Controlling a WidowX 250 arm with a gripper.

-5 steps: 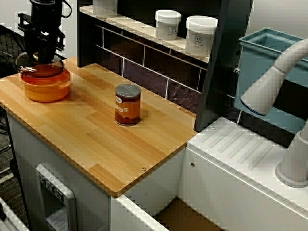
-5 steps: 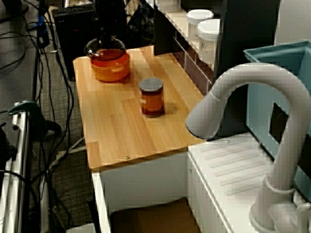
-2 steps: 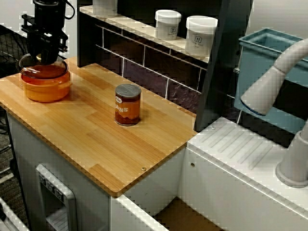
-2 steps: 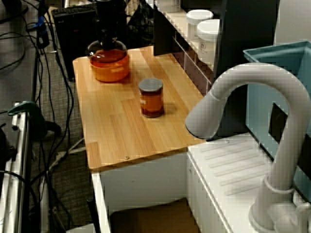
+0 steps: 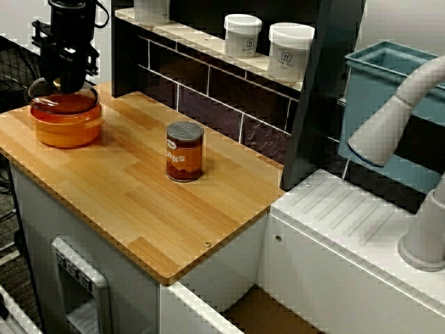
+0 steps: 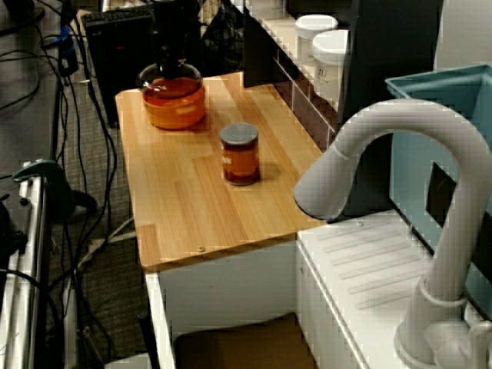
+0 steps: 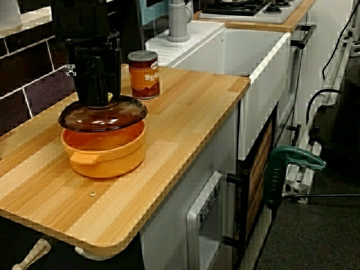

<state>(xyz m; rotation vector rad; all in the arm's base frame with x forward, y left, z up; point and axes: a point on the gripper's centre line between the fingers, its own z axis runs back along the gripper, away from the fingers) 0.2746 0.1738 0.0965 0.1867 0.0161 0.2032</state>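
Squarely over the orange pot (image 7: 107, 154), the claw (image 7: 97, 101) grips the glass lid (image 7: 121, 115) (contents hidden); a sealed can (image 7: 144, 74) stands nearby.

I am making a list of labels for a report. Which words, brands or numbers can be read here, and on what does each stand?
"BEANS": on the label of the can, blurred, so not certain.
The white jars on the shelf: a dark mark on each label, too small to read.
No other text can be read.

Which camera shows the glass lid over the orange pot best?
The low view from the counter's end: the lid is close, rim clear, over the pot. The two higher views show it small, partly behind the gripper.
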